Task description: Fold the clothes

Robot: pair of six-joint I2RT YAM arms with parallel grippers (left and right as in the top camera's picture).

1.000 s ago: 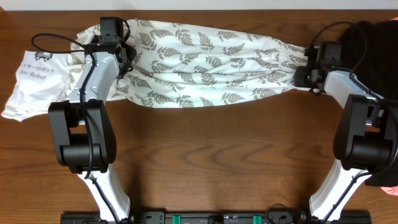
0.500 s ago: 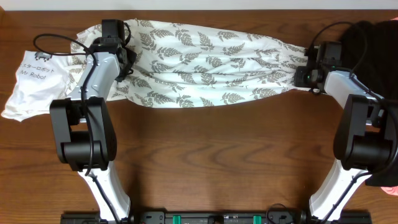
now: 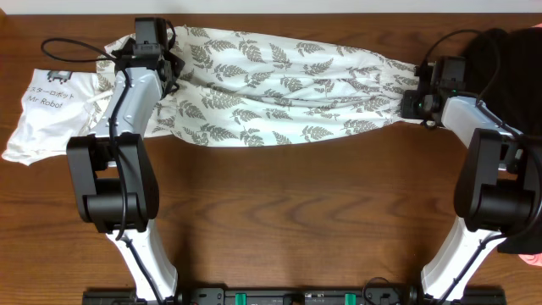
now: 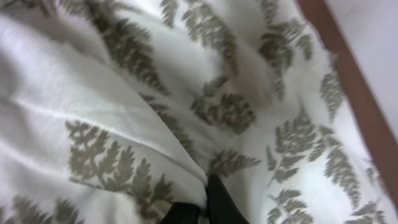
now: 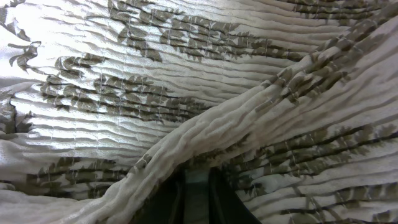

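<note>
The counter (image 3: 279, 212) carries the clothes (image 3: 288, 89) along its far edge. The garment is stretched as one long, rumpled band from near the far-left corner towards the far-right corner.

Hazards:
1. The band is gathered into lengthwise creases between my two holds. If I fold it in this state, I judge that the creases will be locked in and the edges will not meet squarely.
2. The white shirt (image 3: 47, 110) lies at the left edge, and the fern fabric touches or overlaps it. A sweep of my left arm could drag it along.
3. The black garment (image 3: 508, 51) lies at the far-right corner, just beside my right wrist. A wide lift on that side could snag it.
4. Each hold takes only a narrow ridge of thin fabric. Uneven pull between the arms could strip a ridge out of the fingers.

Position of the clothes relative to my end effectors:
- Left gripper (image 4: 202, 208): pressed together on a fold near the garment's left end, close to the far edge. The cloth spreads away in front of the fingertips and fills the wrist view.
- Right gripper (image 5: 196, 183): pinching a raised diagonal ridge at the narrow right end. The ridge runs down between the fingers, and the rest of the garment extends left from there.
</note>
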